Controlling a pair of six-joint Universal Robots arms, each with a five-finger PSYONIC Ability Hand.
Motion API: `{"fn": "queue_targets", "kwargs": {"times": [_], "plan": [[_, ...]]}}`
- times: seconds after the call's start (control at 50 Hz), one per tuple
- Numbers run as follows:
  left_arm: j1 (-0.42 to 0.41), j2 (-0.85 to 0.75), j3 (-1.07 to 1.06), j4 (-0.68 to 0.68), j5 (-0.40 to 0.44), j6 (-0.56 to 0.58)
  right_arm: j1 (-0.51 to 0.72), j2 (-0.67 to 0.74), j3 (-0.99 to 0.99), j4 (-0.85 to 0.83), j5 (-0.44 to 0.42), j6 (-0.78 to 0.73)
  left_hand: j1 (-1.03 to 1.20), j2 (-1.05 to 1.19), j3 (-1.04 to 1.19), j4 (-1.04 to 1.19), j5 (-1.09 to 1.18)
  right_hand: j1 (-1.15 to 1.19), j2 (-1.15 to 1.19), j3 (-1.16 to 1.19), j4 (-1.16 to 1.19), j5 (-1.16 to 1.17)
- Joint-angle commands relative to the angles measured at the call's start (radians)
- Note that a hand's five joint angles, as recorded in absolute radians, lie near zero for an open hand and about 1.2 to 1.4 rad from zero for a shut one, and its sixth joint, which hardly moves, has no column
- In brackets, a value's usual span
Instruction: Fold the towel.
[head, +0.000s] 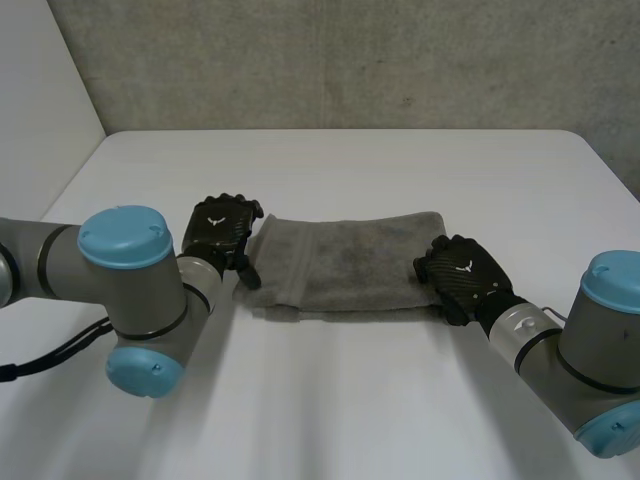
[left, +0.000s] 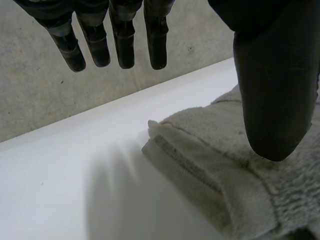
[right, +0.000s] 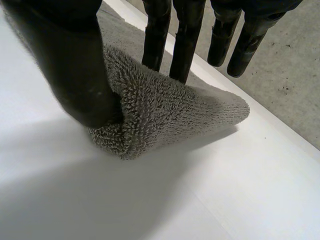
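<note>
Grip first: our right hand (head: 462, 275) pinches one end of the towel (head: 345, 265) between thumb and fingers, and the cloth rises there in a small peak. Our left hand (head: 222, 228) is wide, with fingers straight and apart. Its thumb is over the other end and holds nothing; we cannot tell if it touches.

The towel lies as a long folded strip near the middle of the white table (head: 330, 400), with the left hand at its 9 o'clock end and the right hand at its 3 o'clock end.

We judge the risk to be a one-sided lift. If the right hand pulls while the left has no hold, the strip can drag toward 3 o'clock or its layers can open. The pinch also looks shallow, so the corner can slip.

The left arm reaches in from 8 o'clock and the right arm from 4 o'clock, both low, with palms turned down to the cloth.
</note>
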Motion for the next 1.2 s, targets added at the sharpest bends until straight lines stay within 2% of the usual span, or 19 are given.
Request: {"fn": "queue_targets", "kwargs": {"times": [0.02, 0.06, 0.08, 0.12, 0.24, 0.3, 0.44, 0.58, 0.62, 0.66, 0.68, 0.72, 0.78, 0.88, 1.08, 1.12, 1.14, 1.16, 1.2], "plan": [[0.000, 0.061, -0.034, -0.001, 0.001, 0.000, -0.015, 0.001, 0.003, -0.004, -0.007, -0.031, -0.085, -0.058, -0.052, -0.059, -0.010, 0.074, 0.072, -0.044, -0.076, 0.078], [0.004, 0.093, -0.060, -0.001, 0.003, 0.000, -0.044, 0.002, 0.007, -0.003, -0.014, -0.048, -0.088, -0.061, -0.052, -0.059, -0.013, 0.313, 0.312, -0.044, -0.076, 0.317], [0.004, 0.094, -0.060, -0.001, 0.003, 0.000, -0.044, 0.002, 0.007, -0.003, -0.015, -0.048, -0.088, -0.061, -0.052, -0.059, -0.013, 0.315, 0.313, -0.044, -0.076, 0.319], [0.007, 0.110, -0.076, -0.001, 0.003, 0.000, -0.062, 0.016, 0.006, 0.007, -0.036, -0.077, -0.088, -0.061, -0.052, -0.059, -0.013, 0.589, 0.587, -0.044, -0.076, 0.592], [0.024, 0.172, -0.146, -0.003, 0.004, 0.000, -0.113, 0.002, 0.021, 0.045, -0.085, -0.143, -0.094, -0.067, -0.052, -0.059, -0.019, 0.590, 0.588, -0.044, -0.076, 0.593], [0.046, 0.215, -0.198, -0.003, 0.010, 0.002, -0.159, -0.054, 0.035, 0.126, -0.122, -0.181, -0.097, -0.070, -0.052, -0.059, -0.022, 0.590, 0.588, -0.044, -0.076, 0.593], [0.084, 0.271, -0.264, -0.001, 0.015, 0.003, -0.329, -0.117, 0.015, 0.321, -0.263, -0.282, -0.097, -0.070, -0.052, -0.059, -0.022, 0.590, 0.588, -0.044, -0.076, 0.593], [0.092, 0.273, -0.261, 0.002, 0.013, 0.002, -0.332, -0.163, -0.105, 0.487, -0.300, -0.394, -0.097, -0.070, -0.052, -0.059, -0.022, 0.590, 0.588, -0.044, -0.076, 0.593], [0.092, 0.273, -0.260, 0.003, 0.013, 0.002, -0.295, -0.169, -0.143, 0.519, -0.301, -0.388, -0.097, -0.070, -0.052, -0.059, -0.022, 0.590, 0.588, -0.044, -0.076, 0.593], [0.092, 0.273, -0.255, 0.003, 0.012, 0.000, -0.160, -0.189, -0.231, 0.545, -0.297, -0.365, -0.097, -0.070, -0.052, -0.059, -0.022, 0.590, 0.588, -0.044, -0.076, 0.593], [0.092, 0.273, -0.255, 0.003, 0.012, 0.000, -0.159, -0.189, -0.232, 0.545, -0.297, -0.365, -0.097, -0.070, -0.052, -0.059, -0.022, 0.590, 0.588, -0.044, -0.076, 0.593], [0.092, 0.275, -0.254, 0.003, 0.009, 0.000, -0.040, -0.176, -0.308, 0.542, -0.269, -0.333, -0.097, -0.070, -0.052, -0.059, -0.022, 0.590, 0.588, -0.044, -0.076, 0.593], [0.092, 0.278, -0.254, 0.003, 0.007, 0.000, 0.017, -0.165, -0.348, 0.544, -0.248, -0.318, -0.097, -0.070, -0.052, -0.059, -0.022, 0.590, 0.588, -0.044, -0.076, 0.593], [0.092, 0.290, -0.252, 0.005, 0.006, 0.000, 0.273, 0.000, -0.512, 0.545, -0.162, -0.308, -0.097, -0.070, -0.052, -0.059, -0.022, 0.590, 0.588, -0.044, -0.076, 0.593], [0.093, 0.295, -0.241, 0.014, 0.004, 0.000, 0.445, 0.224, -0.661, 0.540, -0.056, -0.304, -0.103, -0.076, -0.052, -0.059, -0.027, 0.590, 0.588, -0.044, -0.076, 0.593], [0.093, 0.293, -0.238, 0.014, 0.004, 0.000, 0.455, 0.249, -0.669, 0.540, -0.034, -0.305, -0.103, -0.076, -0.052, -0.059, -0.027, 0.564, 0.563, -0.044, -0.076, 0.568], [0.093, 0.291, -0.237, 0.014, 0.004, 0.000, 0.458, 0.265, -0.671, 0.539, -0.013, -0.304, -0.106, -0.079, -0.052, -0.059, -0.030, 0.157, 0.156, -0.044, -0.076, 0.161], [0.093, 0.291, -0.237, 0.014, 0.004, 0.000, 0.458, 0.265, -0.671, 0.539, -0.013, -0.304, -0.106, -0.079, -0.052, -0.059, -0.030, 0.153, 0.152, -0.044, -0.076, 0.157], [0.093, 0.287, -0.226, 0.014, 0.006, 0.000, 0.459, 0.275, -0.664, 0.522, 0.028, -0.293, -0.109, -0.082, -0.052, -0.059, -0.033, -0.545, -0.547, -0.044, -0.076, -0.541]]}}
